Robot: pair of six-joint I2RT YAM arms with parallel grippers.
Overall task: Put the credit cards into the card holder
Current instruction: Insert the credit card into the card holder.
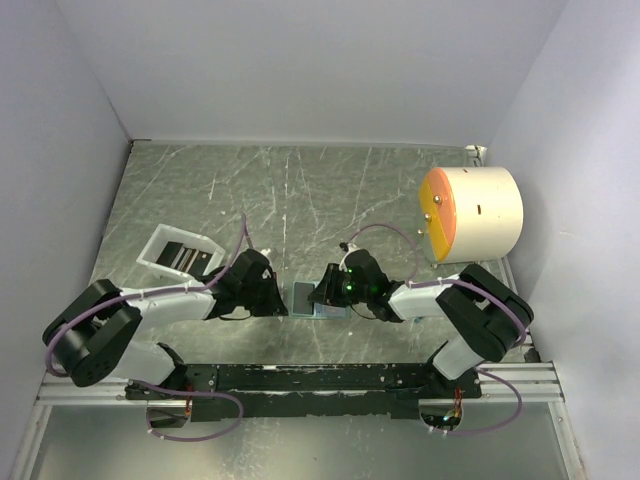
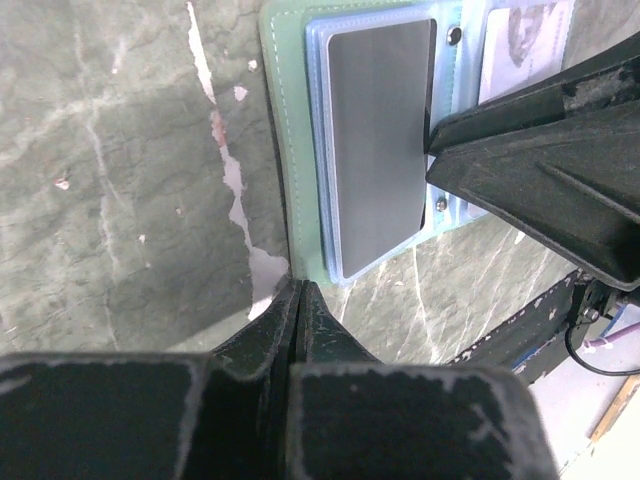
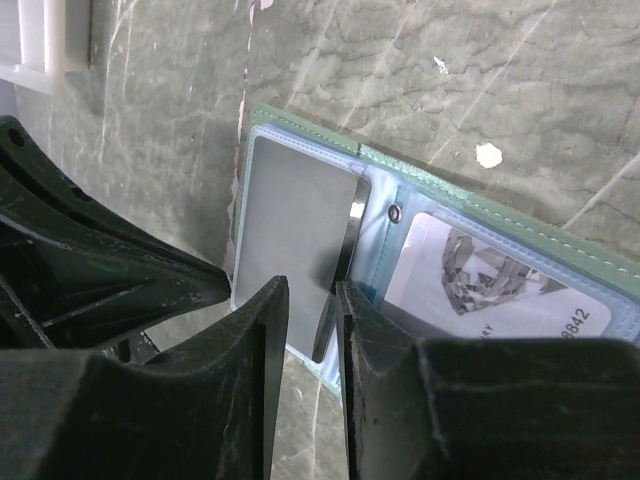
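The left jaws are pressed together, tips touching the green edge of the card holder (image 2: 290,150), which lies open on the desk (image 1: 300,190) between the arms. A dark credit card (image 3: 295,215) sits in the blue pocket on that side, long axis parallel to the fold. The right jaws, narrowly spread, straddle its fold-side edge; whether they pinch it cannot be told.

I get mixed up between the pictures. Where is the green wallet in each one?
Top: card holder between left gripper and right gripper.
Left wrist: top centre.
Right wrist: centre to right edge.
Landmark: dark card in its clear pocket, both wrist views.
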